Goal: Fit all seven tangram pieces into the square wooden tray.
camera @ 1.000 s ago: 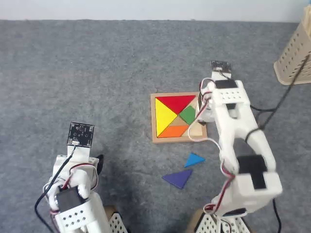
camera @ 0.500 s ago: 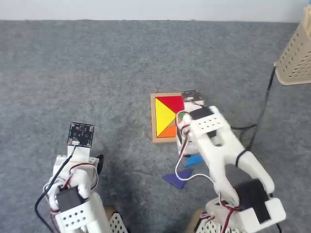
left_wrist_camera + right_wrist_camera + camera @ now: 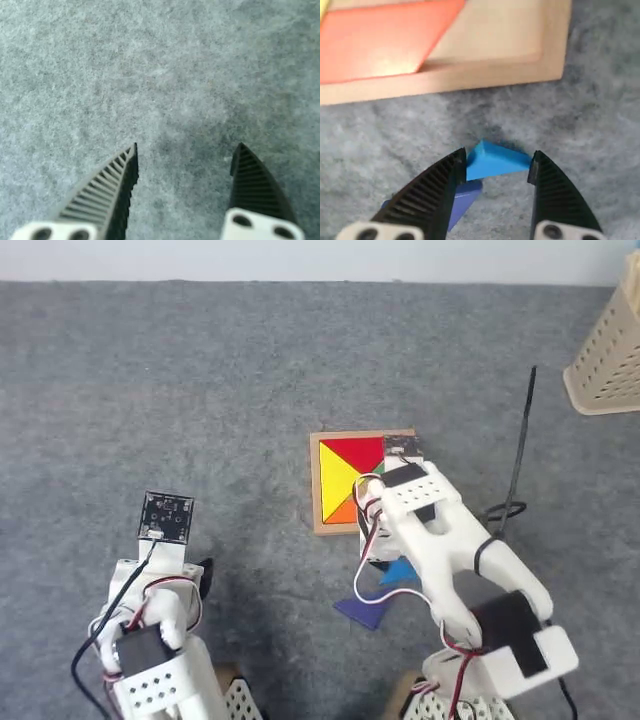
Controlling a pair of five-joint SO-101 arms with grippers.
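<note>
Swinging back from the far right of the square wooden tray (image 3: 314,485), the right gripper (image 3: 498,152) has been brought to the tray's near side, over the small light-blue wooden triangle (image 3: 495,160). Ribbed black jaws are spread, one on each side of the triangle; a firm pinch is not judged made yet. A pick is likely being set up. The flat dark-purple triangle (image 3: 365,612) lies just near of the blue one on the fuzzy grey carpet (image 3: 200,390). The glossy orange slanted piece (image 3: 375,40) is seated flush; smooth bare wood is left at the tray's near right corner. The left gripper (image 3: 187,147) is spread over carpet, unmoved.
</note>
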